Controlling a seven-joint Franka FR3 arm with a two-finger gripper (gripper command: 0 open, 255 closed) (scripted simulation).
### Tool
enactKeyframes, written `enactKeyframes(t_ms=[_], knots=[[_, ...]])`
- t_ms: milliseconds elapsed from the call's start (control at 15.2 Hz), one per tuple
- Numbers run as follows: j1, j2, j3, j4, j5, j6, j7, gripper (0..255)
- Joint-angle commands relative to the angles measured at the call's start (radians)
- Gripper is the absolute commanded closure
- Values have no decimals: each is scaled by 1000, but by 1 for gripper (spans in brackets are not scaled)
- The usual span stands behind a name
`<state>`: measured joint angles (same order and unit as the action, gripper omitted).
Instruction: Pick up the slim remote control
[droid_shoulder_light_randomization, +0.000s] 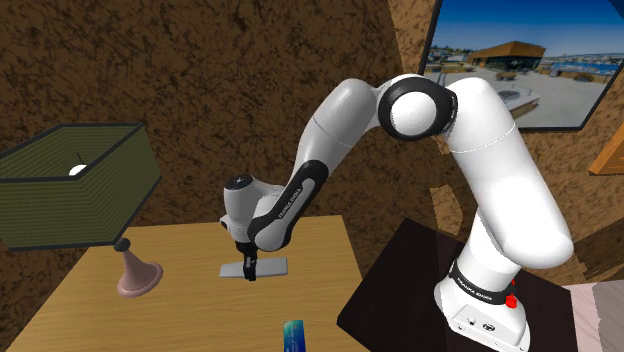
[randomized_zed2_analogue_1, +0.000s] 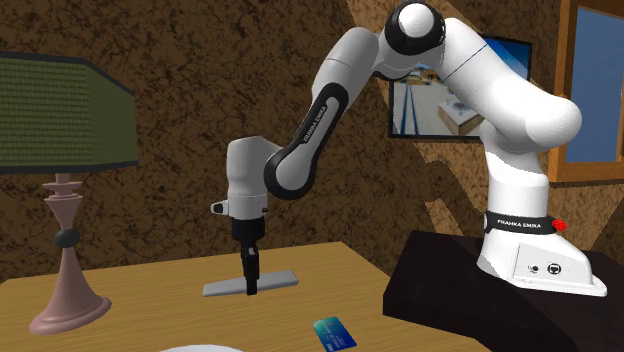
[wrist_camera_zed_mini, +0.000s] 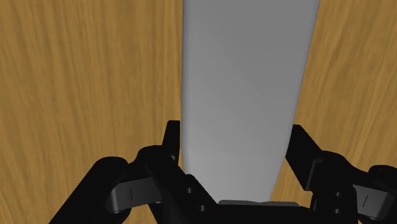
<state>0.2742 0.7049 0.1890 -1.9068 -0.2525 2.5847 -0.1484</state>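
The slim remote control (droid_shoulder_light_randomization: 271, 266) is a flat plain grey bar lying on the wooden table (droid_shoulder_light_randomization: 80, 300), near its far edge. My black gripper (droid_shoulder_light_randomization: 249, 272) points straight down onto the remote's middle (randomized_zed2_analogue_1: 278, 279). In the wrist view the remote (wrist_camera_zed_mini: 245, 95) runs lengthwise between the two fingers, and the gripper (wrist_camera_zed_mini: 235, 137) is shut on it, each finger pressed against one long edge. The remote rests flat on the wood under the gripper (randomized_zed2_analogue_1: 251, 288).
A table lamp with a green shade (droid_shoulder_light_randomization: 75, 185) and a pink base (droid_shoulder_light_randomization: 138, 275) stands at the shoulder view's left. A small blue card (droid_shoulder_light_randomization: 293, 336) lies nearer the front edge. The dark stand (droid_shoulder_light_randomization: 400, 290) sits beside the table.
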Motion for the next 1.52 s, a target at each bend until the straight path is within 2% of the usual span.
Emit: enactKeyframes(t_ms=[0,396,1452], knots=[[1,2,0,0,0,1,0,255],[-1,0,0,-2,0,1,-1,255],[-34,-168,45,-40,48,-128,-33,255]])
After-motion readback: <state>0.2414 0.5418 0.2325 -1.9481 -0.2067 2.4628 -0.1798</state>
